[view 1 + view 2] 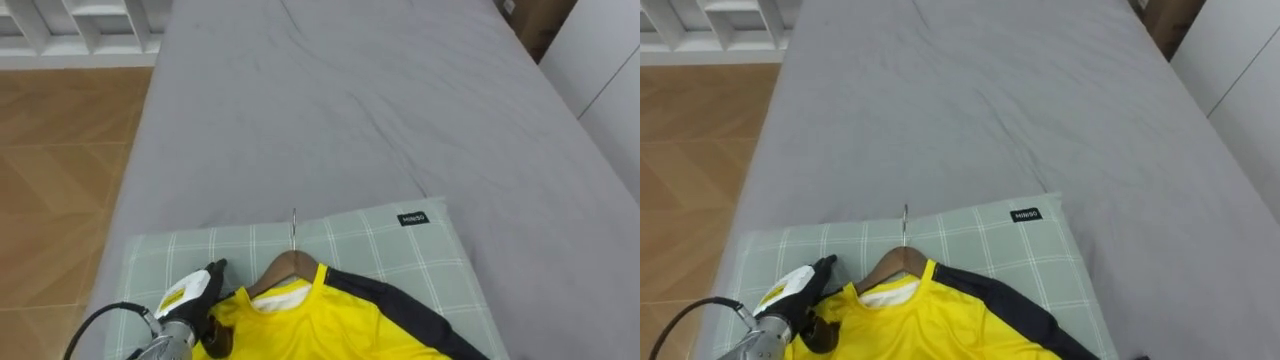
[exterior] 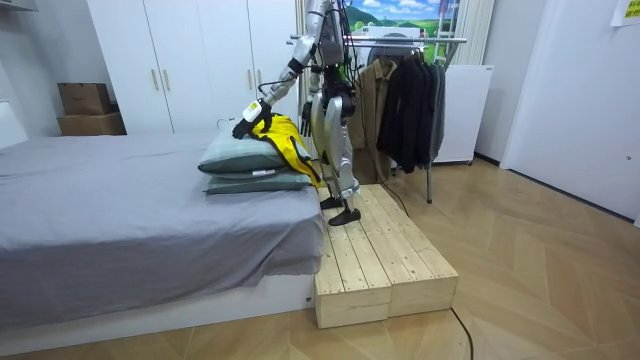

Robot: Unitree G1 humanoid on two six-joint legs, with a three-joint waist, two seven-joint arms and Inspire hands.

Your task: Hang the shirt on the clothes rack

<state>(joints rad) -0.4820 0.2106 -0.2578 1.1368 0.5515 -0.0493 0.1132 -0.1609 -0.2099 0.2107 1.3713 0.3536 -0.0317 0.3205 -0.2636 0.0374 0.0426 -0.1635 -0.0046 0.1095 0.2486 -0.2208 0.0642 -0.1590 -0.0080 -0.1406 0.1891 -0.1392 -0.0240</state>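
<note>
— Well, where is your robot's left hand point(image 1: 200, 295)?
— At about eight o'clock from the wooden hanger point(image 1: 290, 265), against the shoulder of the yellow shirt point(image 1: 310, 325). You cannot tell whether it is clamped on the cloth or merely resting there.
— And the shirt?
— It is on the hanger, lying on a green checked pillow point(image 1: 400, 260) at the near end of the grey bed point(image 1: 350, 100). The metal hook point(image 1: 294, 228) points to twelve o'clock. A dark sleeve point(image 1: 420, 315) runs toward four o'clock and is cut off, as is the shirt's lower part.
— Where does the robot stand?
— On a wooden platform point(image 2: 385, 260) beside the bed, with a clothes rack point(image 2: 440, 40) of dark coats point(image 2: 410, 95) behind it.
</note>
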